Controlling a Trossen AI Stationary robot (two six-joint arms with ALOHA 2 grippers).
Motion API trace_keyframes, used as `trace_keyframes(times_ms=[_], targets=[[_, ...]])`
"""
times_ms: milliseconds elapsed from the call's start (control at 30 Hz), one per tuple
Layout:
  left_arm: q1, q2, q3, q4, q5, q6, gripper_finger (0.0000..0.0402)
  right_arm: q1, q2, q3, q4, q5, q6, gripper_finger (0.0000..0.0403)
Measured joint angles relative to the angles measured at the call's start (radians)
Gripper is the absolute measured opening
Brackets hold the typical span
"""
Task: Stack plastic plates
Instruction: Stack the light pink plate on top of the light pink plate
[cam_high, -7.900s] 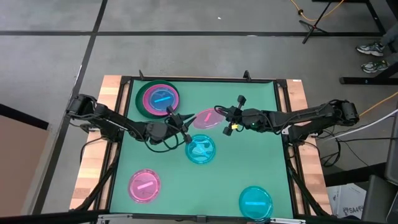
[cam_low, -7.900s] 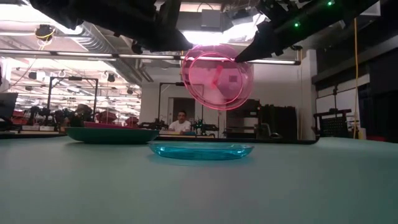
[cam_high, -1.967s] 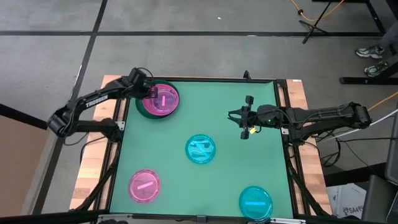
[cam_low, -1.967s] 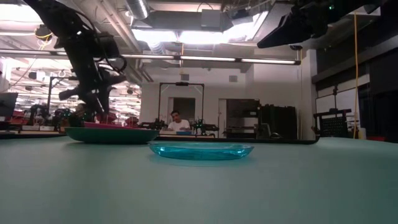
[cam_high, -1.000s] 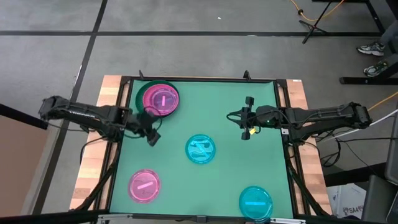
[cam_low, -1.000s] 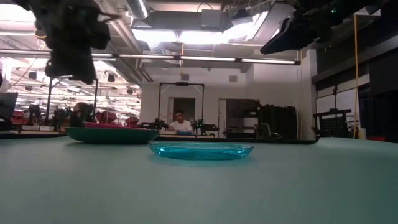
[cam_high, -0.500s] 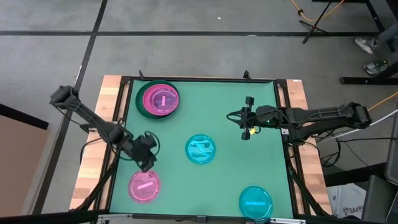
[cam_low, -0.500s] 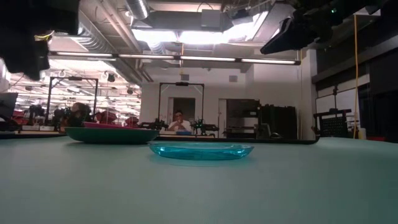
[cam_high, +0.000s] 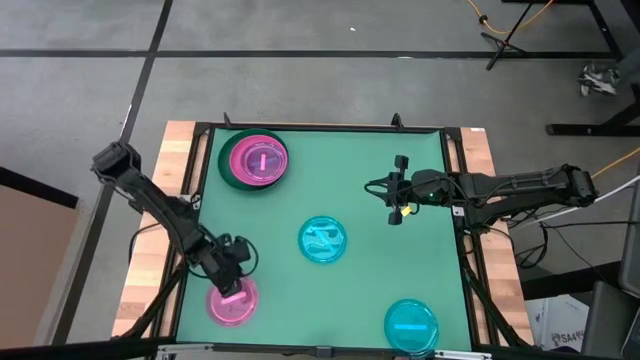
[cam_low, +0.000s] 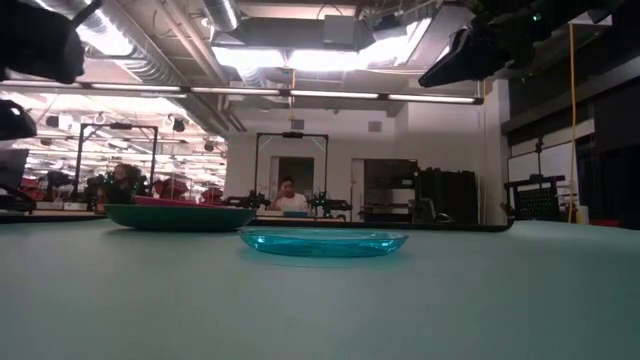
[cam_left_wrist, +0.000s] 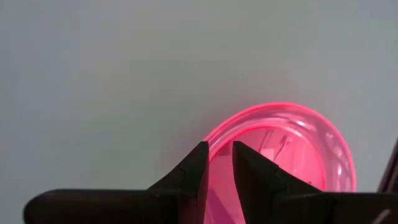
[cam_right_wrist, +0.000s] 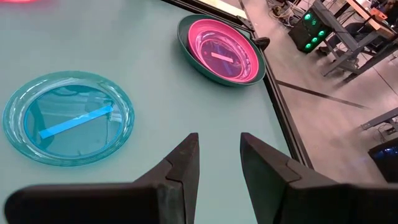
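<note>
Left gripper (cam_high: 233, 285) hangs over the far rim of the small pink plate (cam_high: 232, 300) at the near-left of the mat, its fingers (cam_left_wrist: 194, 171) parted by a narrow gap that straddles the rim in the left wrist view; whether they already pinch it I cannot tell. Judging by this, the step in hand is picking up that plate, and the next move calls for closing on the rim, lifting, and carrying it to the stack (cam_high: 255, 160) at the far-left corner, where pink plates already sit nested in the dark green one. Right of the pink plate, at the near edge, lies a cyan plate (cam_high: 411, 324); a second cyan plate (cam_high: 324, 240) lies farther in, between the pink plate and the stack but off to the right. Right gripper (cam_high: 399, 190) hovers far right of the stack, fingers somewhat apart and holding nothing. Underfoot is a plain green mat (cam_high: 420, 260) framed in black on a wooden table. Beyond it, in the low view, an open workshop with ceiling lights shows a seated person (cam_low: 290, 199) in the distance.
</note>
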Motion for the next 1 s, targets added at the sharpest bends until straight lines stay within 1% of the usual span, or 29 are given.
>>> trace_keyframes(times_ms=[233, 433, 1000], targets=[[-0.033, 0.031, 0.000, -0.022, 0.000, -0.023, 0.0066, 0.000, 0.000, 0.000, 0.000, 0.000, 0.000, 0.0111], [-0.060, 0.033, 0.000, -0.062, -0.002, -0.024, 0.0066, 0.000, 0.000, 0.000, 0.000, 0.000, 0.000, 0.0111], [-0.066, 0.033, 0.000, -0.115, -0.005, -0.024, 0.0066, 0.000, 0.000, 0.000, -0.039, 0.000, 0.000, 0.0111]])
